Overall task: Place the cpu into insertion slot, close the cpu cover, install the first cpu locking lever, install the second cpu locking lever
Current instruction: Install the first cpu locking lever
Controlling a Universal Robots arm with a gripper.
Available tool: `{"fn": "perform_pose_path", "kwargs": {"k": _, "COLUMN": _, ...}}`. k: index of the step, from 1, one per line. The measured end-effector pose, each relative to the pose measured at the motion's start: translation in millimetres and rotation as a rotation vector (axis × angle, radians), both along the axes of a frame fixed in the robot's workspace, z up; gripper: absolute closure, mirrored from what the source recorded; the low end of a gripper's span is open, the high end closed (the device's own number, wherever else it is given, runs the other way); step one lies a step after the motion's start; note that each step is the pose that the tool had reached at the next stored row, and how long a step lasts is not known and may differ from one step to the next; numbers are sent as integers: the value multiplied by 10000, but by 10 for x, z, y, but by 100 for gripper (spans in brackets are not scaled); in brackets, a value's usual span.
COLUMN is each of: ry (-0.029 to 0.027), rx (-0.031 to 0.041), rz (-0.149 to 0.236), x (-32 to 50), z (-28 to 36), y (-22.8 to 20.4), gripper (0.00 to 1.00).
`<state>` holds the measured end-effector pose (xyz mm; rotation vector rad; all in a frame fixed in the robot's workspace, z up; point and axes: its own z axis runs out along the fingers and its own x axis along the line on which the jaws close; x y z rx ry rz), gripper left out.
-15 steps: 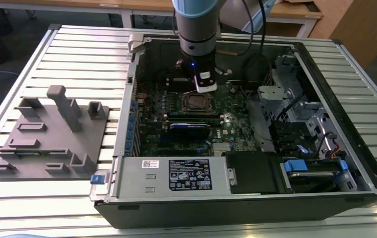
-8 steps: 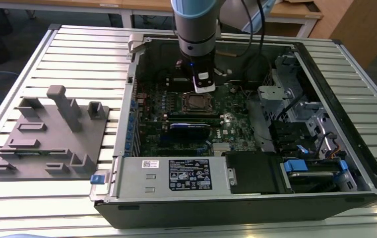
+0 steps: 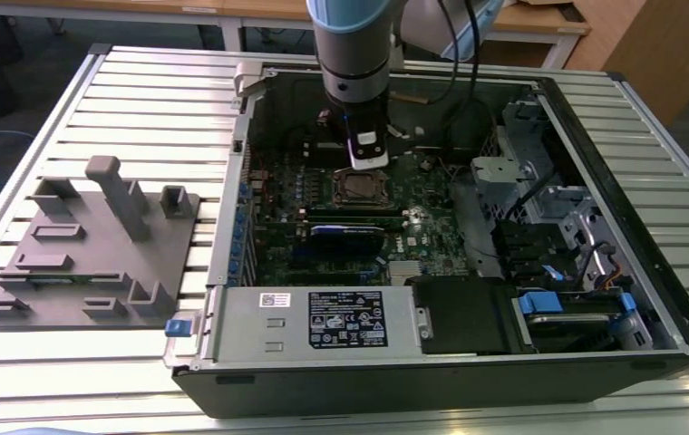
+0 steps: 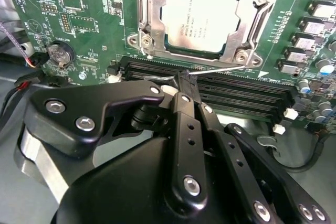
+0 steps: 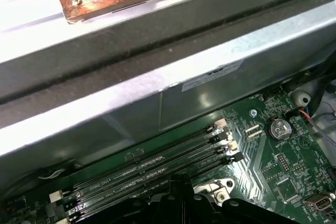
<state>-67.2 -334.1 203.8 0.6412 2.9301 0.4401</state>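
In the second wrist view the cpu lies flat in the insertion slot, its silver-tan top showing through the window of the cpu cover, which lies down over it. A thin silvery locking lever runs along the socket's edge nearest the memory slots. My gripper is shut, its black fingertips together right at this lever wire; whether they pinch it or only touch it is unclear. In the exterior view the gripper hangs inside the open computer case just behind the insertion slot.
Long black memory slots lie directly under the fingers. A coin battery sits on the green board. The grey power supply box fills the case front, drive cages the exterior view's right. A grey fixture plate lies outside the case.
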Motion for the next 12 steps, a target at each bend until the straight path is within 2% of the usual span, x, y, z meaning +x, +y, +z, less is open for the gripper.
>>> {"fn": "perform_pose_path", "kwargs": {"k": 3, "ry": -7, "rx": 1, "rz": -12, "x": 0, "z": -9, "y": 0, "gripper": 89}}
{"fn": "perform_pose_path", "kwargs": {"k": 7, "ry": -58, "rx": 1, "rz": -11, "x": -2, "z": -21, "y": 0, "gripper": 89}}
{"fn": "perform_pose_path", "kwargs": {"k": 12, "ry": -60, "rx": 1, "rz": -11, "x": -2, "z": -23, "y": 0, "gripper": 89}}
